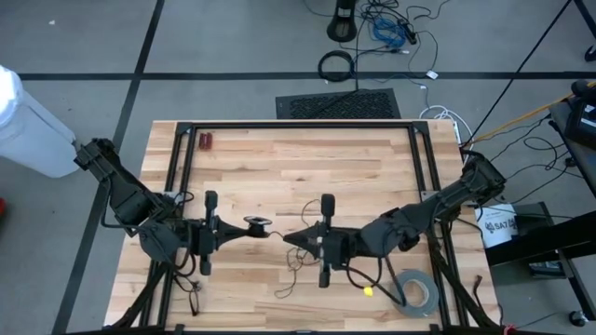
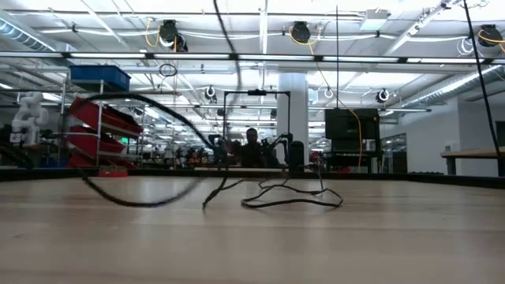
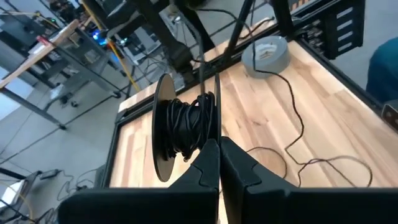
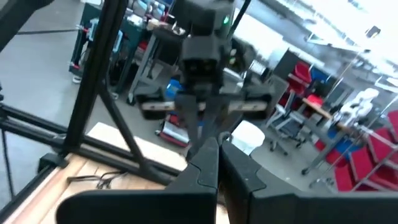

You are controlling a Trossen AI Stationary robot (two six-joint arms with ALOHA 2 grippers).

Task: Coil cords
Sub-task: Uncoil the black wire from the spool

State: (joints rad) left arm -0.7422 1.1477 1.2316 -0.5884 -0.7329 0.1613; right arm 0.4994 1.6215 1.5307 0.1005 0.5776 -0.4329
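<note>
Item: cord (image 3: 186,127), thin, black. Part-coiled.

Done so far, as we judge it: a good share of the cord sits wound in a tight bundle on a small black spool (image 3: 163,130), seen close in the left wrist view. In the high view we place the spool (image 1: 257,223) near counter centre, between the two end effectors.

Left to do, as we judge it: loose wiry strands lie on the counter (image 1: 307,158). In the high view they trail from the centre toward 6 o'clock (image 1: 296,265); in the low view they form a low flat loop on the wood (image 2: 292,197). We count the task as roughly midway, no further.

Left end effector (image 1: 240,228): at 9 o'clock of the spool, fingers pressed together, pinching the spool at its rim as far as the wrist view shows (image 3: 219,163).

Right end effector (image 1: 291,239): at 3 o'clock of the spool, fingers pressed together (image 4: 219,160). We cannot tell whether a strand is caught between them; a strand seems to run from the spool toward its tip.

Other items: grey tape roll (image 1: 414,291) at 5 o'clock of the counter, one strand trailing toward it; small yellow tag on the right arm's own cable; small red object (image 1: 206,141) at 11 o'clock.
</note>
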